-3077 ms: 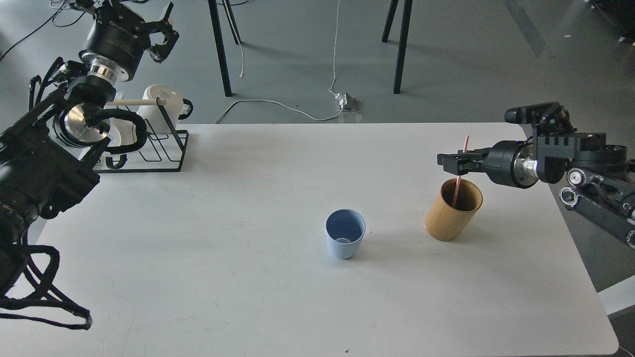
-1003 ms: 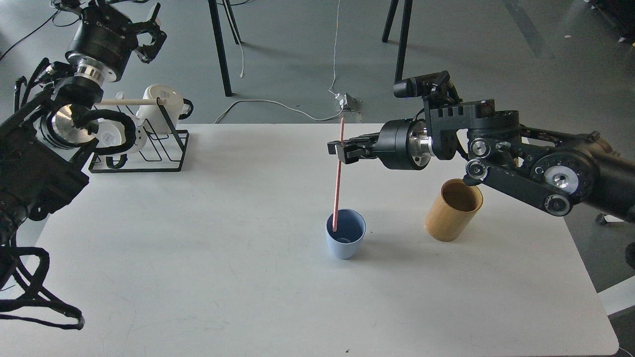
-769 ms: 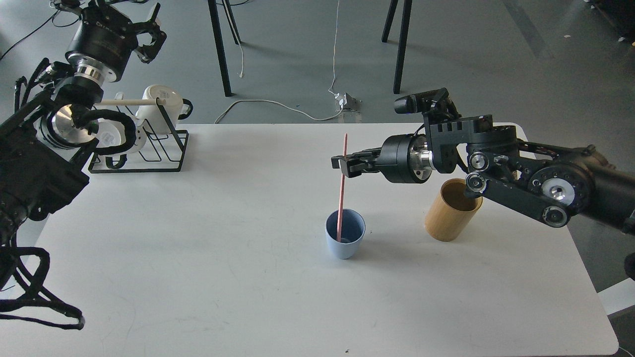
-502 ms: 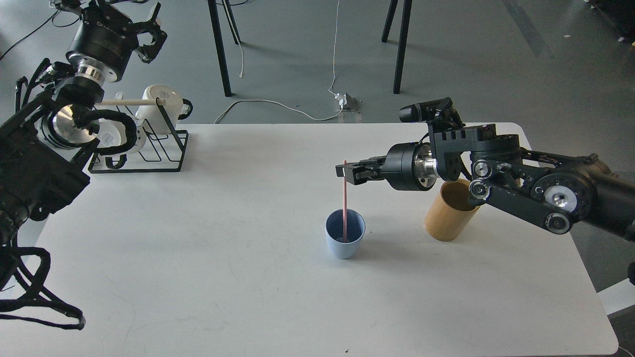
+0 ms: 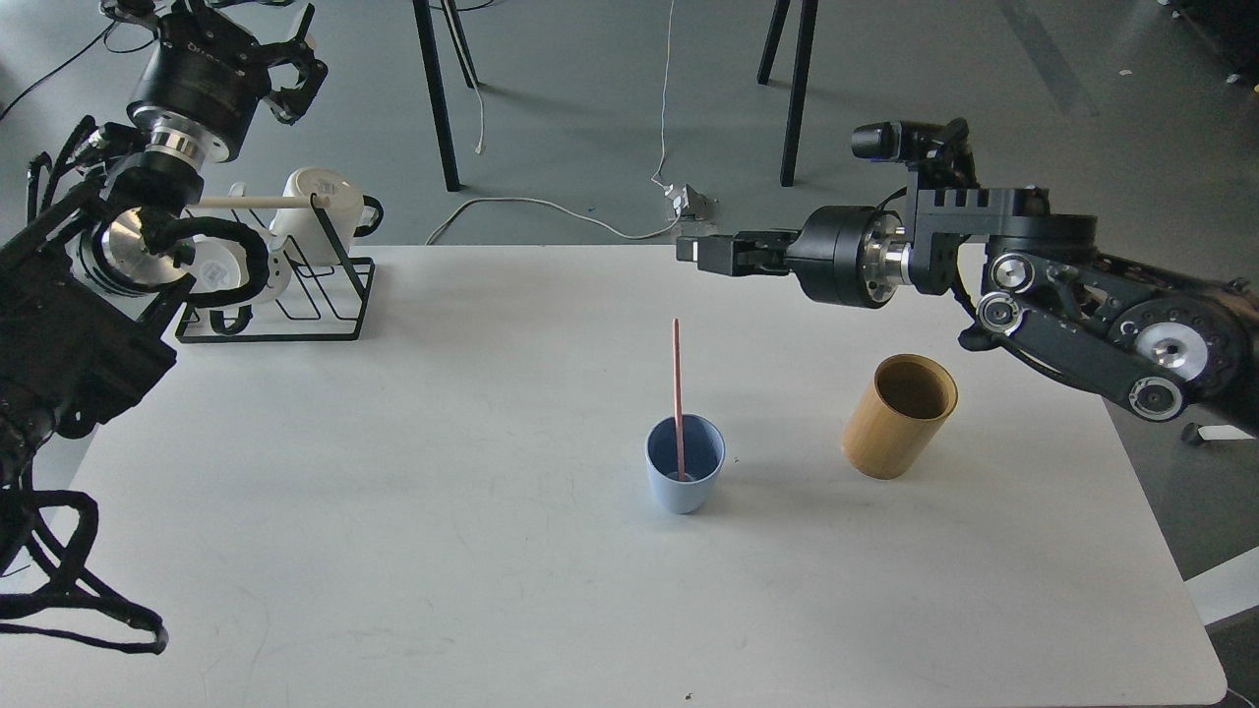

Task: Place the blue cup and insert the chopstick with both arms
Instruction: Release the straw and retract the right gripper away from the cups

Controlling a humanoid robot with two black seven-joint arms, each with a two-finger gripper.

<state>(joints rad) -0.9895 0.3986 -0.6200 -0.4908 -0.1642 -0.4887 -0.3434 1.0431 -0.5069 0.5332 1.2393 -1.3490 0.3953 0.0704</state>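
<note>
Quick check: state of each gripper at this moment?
Left gripper: open, holding nothing, raised beyond the mug rack.
Right gripper: holding nothing; open or shut cannot be told. Chopstick stands free in the blue cup.

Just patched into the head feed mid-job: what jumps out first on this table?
The pink-red chopstick stands almost upright in the blue cup at the table's middle, with nothing gripping it. The right tool hangs above and behind it, clear of the stick. Right of the cup sits a tan bamboo cylinder, and a black wire rack with white mugs fills the far-left corner.
</note>
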